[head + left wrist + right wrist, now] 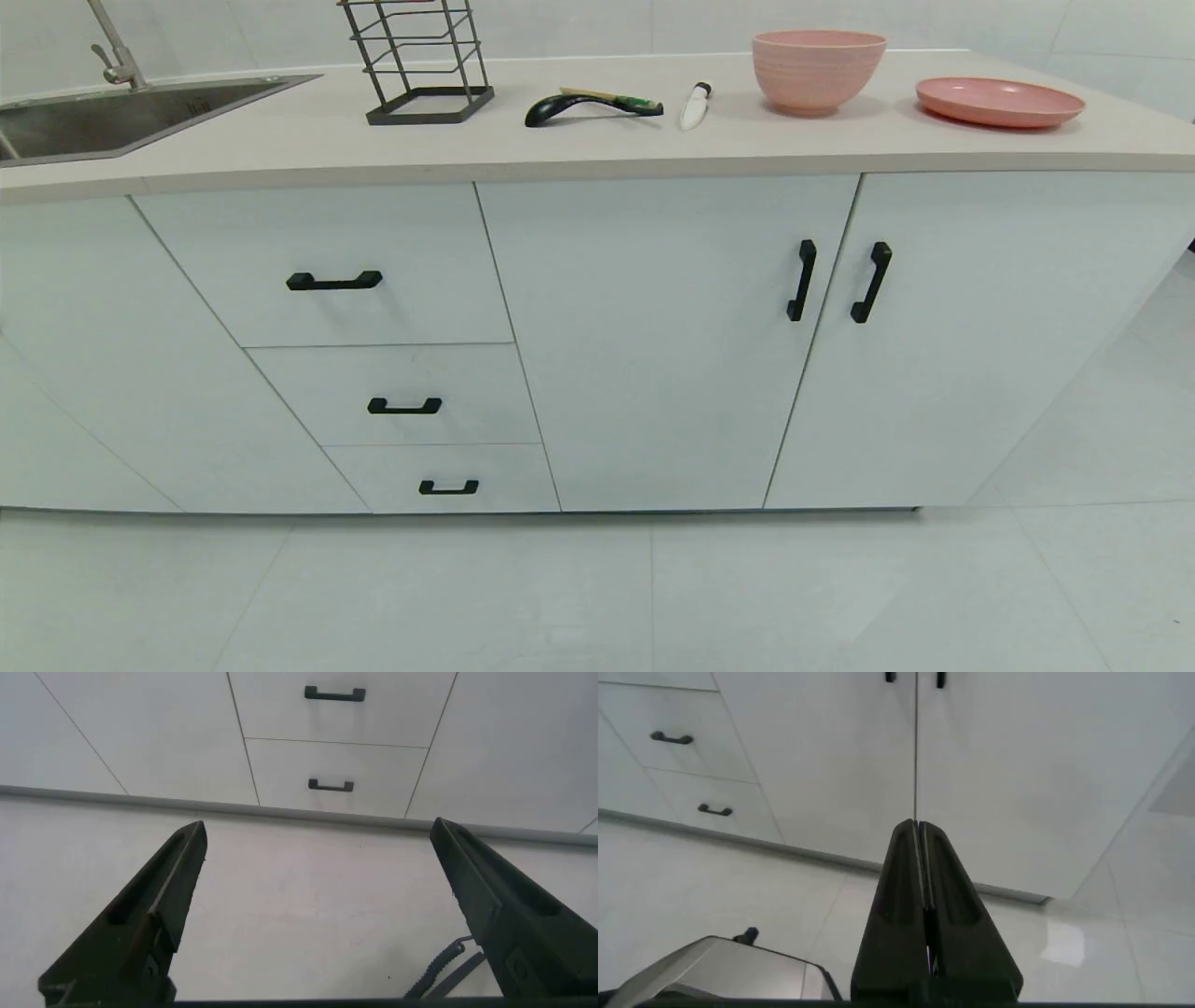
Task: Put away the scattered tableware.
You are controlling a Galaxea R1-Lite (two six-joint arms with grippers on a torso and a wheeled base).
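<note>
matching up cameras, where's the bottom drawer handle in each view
head view: bottom drawer handle, lowest of three
left wrist view: the handle nearest the floor
right wrist view: again the handle nearest the floor
shared landmark: middle drawer handle just above it

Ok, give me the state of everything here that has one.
left gripper, open, empty
right gripper, shut, empty
top drawer, shut
middle drawer, shut
bottom drawer, shut
left cabinet door, shut
right cabinet door, shut
pink bowl, upright
pink plate, flat, face up
rack, upright
</note>
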